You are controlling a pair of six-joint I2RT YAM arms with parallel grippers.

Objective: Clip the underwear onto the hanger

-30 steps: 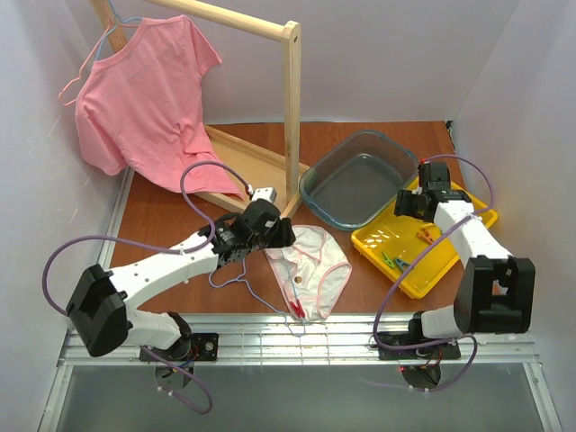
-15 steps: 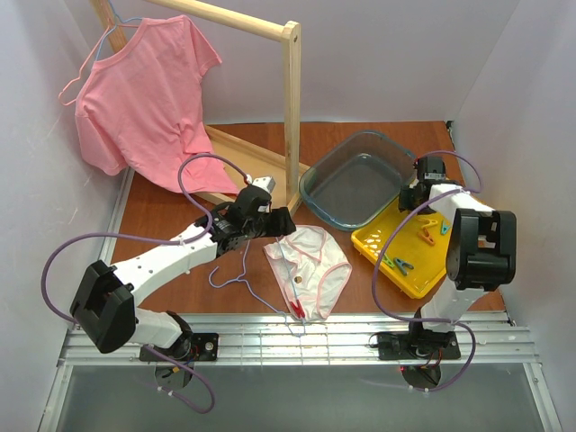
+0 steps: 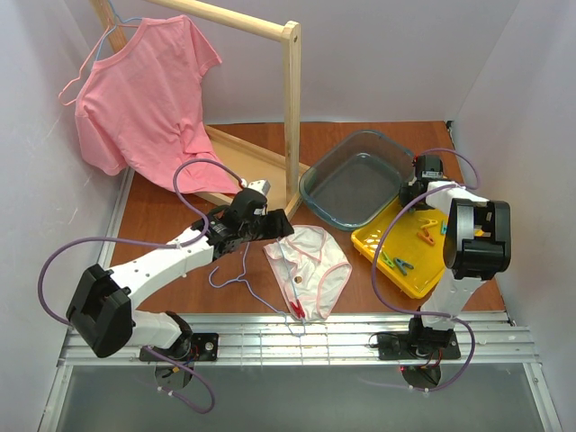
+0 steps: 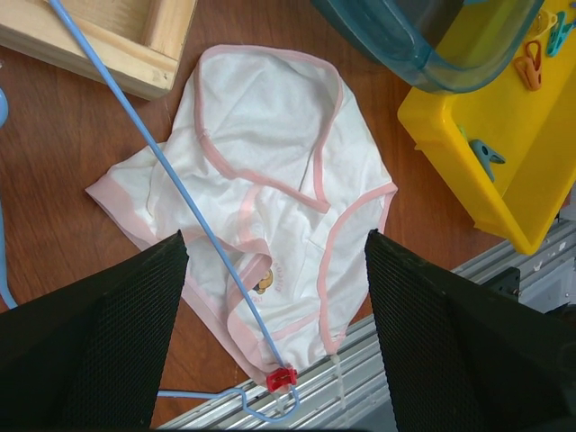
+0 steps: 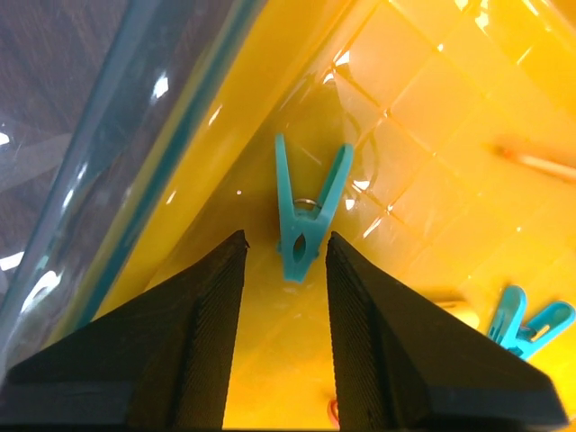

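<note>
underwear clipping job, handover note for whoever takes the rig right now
Left gripper: open, empty, above the underwear.
Right gripper: open, jaws either side of a teal peg in the tray, not gripping.
Underwear lies flat, hanger across it.
Done: one red peg on the hanger at the underwear's near corner.
To do: grab the teal peg, clip the other side.

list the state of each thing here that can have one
underwear, flat on the table, hanger wire across it
hanger, lying on the table
red clip, shut on the hanger wire at the underwear's near edge
left hand, open, empty, above the underwear
teal peg, flat in the yellow tray, not gripped
right hand, open around the teal peg's end
basin, upright, empty
pink T-shirt, hanging from the rail
</note>
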